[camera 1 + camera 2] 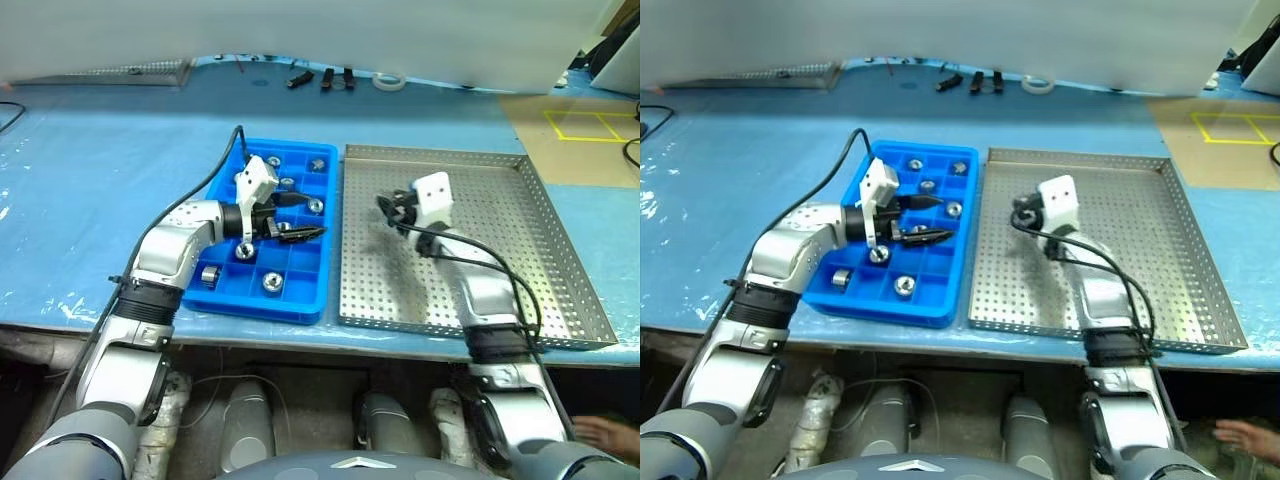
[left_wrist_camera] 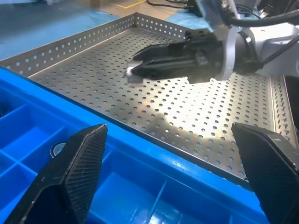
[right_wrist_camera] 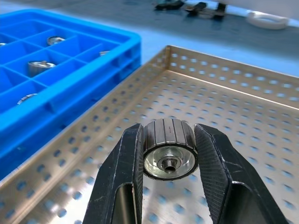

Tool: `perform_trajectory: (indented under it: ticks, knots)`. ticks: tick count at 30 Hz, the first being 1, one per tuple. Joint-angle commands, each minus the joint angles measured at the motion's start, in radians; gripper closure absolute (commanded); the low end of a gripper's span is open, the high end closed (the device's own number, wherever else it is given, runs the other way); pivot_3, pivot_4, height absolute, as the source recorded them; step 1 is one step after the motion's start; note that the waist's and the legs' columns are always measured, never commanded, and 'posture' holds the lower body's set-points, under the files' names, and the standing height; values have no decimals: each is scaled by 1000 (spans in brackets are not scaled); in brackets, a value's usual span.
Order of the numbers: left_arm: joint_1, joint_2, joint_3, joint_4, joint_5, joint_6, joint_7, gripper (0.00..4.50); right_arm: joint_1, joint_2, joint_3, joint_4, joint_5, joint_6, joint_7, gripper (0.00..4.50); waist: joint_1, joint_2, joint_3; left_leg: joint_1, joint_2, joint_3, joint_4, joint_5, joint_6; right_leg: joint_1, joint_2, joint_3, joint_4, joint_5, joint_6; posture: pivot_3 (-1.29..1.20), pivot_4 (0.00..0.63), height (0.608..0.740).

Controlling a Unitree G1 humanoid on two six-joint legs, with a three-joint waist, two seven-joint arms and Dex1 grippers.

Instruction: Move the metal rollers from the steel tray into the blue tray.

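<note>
Over the steel tray (image 3: pixel 224 102), right gripper (image 3: pixel 169 154) is clamping a roller (image 3: pixel 168 148) across its ribbed sides — small, rigid, probably slippery — while left gripper (image 2: pixel 170 154) is hanging wide open above the blue tray (image 2: pixel 140 186).

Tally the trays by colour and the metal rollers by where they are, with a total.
blue tray: 1
steel tray: 1
metal rollers lying in the blue tray, as far as visible: 8
metal roller held in the right gripper: 1
Total: 11
</note>
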Motion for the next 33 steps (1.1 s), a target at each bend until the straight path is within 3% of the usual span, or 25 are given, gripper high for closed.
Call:
perform_trajectory:
  ticks: [1, 9, 17, 26, 33]
  knots:
    - [25, 36, 8, -115, -50, 5, -57, 0, -4, -49, -7, -241, 127, 95, 105, 3235, -8, 0, 0, 1, 0, 0, 0, 0, 0, -1, 0, 0, 0, 0, 0, -128, 150, 740]
    - [164, 138, 66, -297, -108, 62, -48, 0, -65, -127, 112, -328, 277, 224, 331, 3235, -9, 1, 0, 4, 2, 0, -3, 0, 0, 0, 1, 0, 1, 0, -1, 42, 150, 740]
    - [415, 252, 196, -506, -162, 115, 41, 0, -153, -160, 239, -218, 303, 213, 525, 3235, 52, 1, 0, 3, 2, -1, -4, 0, 0, 0, 0, -2, 1, -1, -2, 270, 150, 740]
    - [621, 250, 288, -708, -229, 172, 185, 0, -212, -142, 315, -101, 270, 156, 629, 3235, 126, 1, 0, -1, 2, -5, -3, 0, -1, 0, -1, -2, 1, -2, -2, 419, 150, 740]
    - [661, 248, 280, -748, -258, 177, 244, 0, -197, -194, 319, -69, 229, 104, 668, 3235, 171, 1, 0, -1, 2, -6, -3, 0, -1, -1, -1, -1, 2, -2, -1, 418, 150, 740]
